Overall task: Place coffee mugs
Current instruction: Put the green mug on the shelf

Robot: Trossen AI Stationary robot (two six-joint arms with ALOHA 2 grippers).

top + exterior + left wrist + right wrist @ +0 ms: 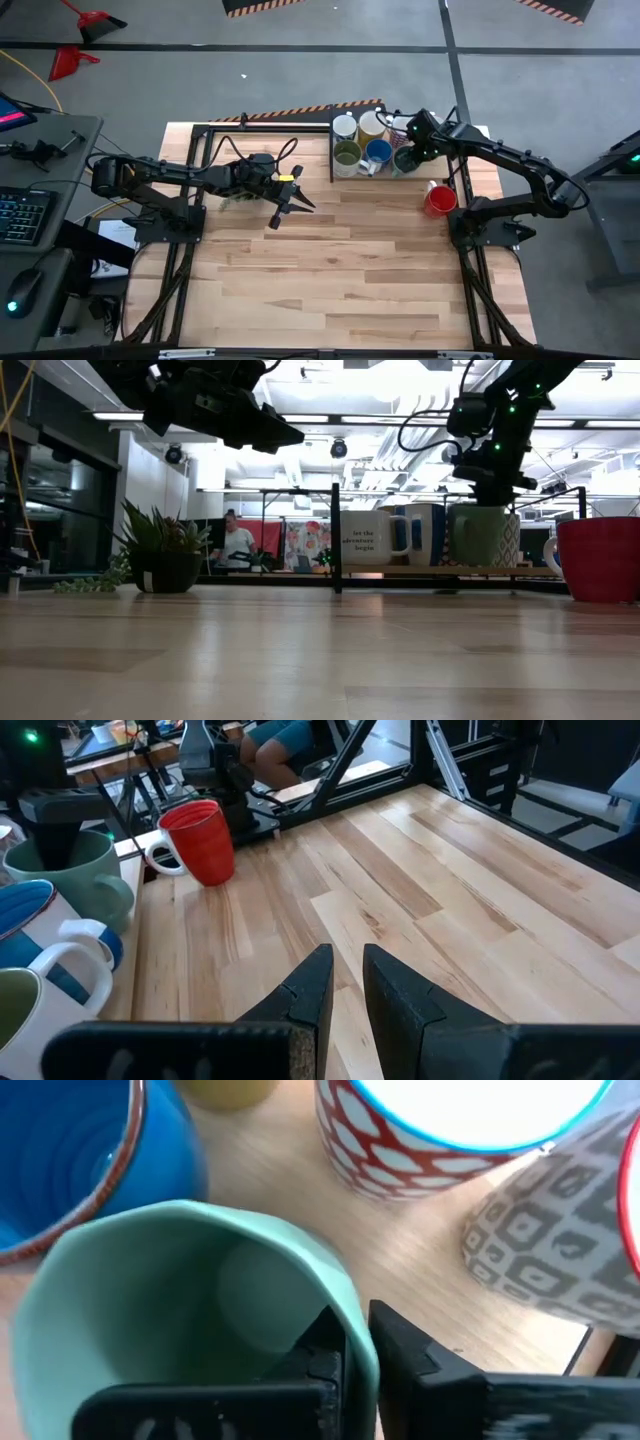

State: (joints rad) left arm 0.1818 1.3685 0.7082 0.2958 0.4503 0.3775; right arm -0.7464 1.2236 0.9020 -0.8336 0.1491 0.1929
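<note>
Right hand (408, 152) upper right, pinching teal mug (404, 160) rim among mugs; next, release and lift clear.

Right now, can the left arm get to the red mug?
Probably yes. The red mug stands alone on bare wood, apart from the mug cluster, with open table between it and the left gripper. It sits close to the right arm's base, though, so it could be a long stretch.
</note>
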